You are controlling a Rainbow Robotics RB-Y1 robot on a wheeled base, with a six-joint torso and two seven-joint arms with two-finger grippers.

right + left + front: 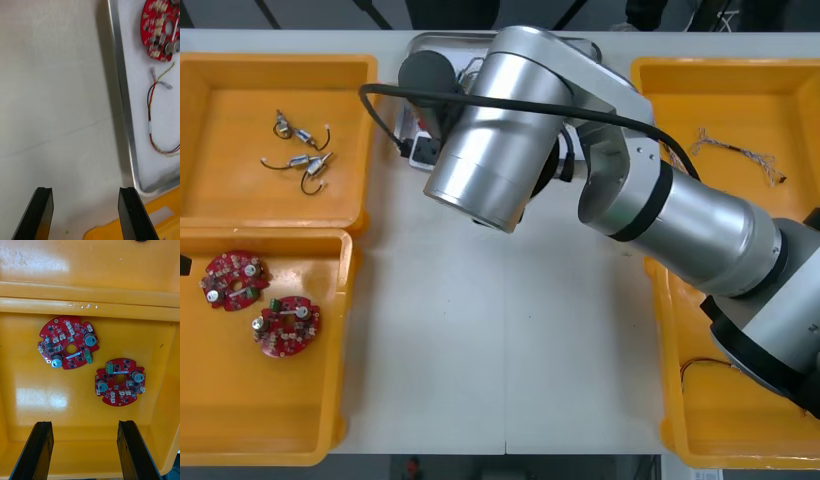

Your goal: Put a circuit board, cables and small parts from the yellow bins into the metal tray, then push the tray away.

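My right gripper (85, 191) is open over the bare table, just outside the rim of the metal tray (123, 105). Inside the white tray lie a round red circuit board (159, 30) and a red and yellow cable (152, 112). From above, the right arm reaches across the table and covers most of the tray (442, 41) at the far middle. My left gripper (84, 425) is open above the near left bin, where two more circuit boards (67, 342) (120, 381) lie flat; both boards (235, 279) (285, 325) also appear from above.
The far left bin (280, 62) holds several small metal parts (302, 160). A thin cable (740, 152) lies in the far right bin (650, 75), and a red and yellow cable (700, 365) in the near right bin (670, 400). An orange bin corner (157, 221) sits beside the right fingers.
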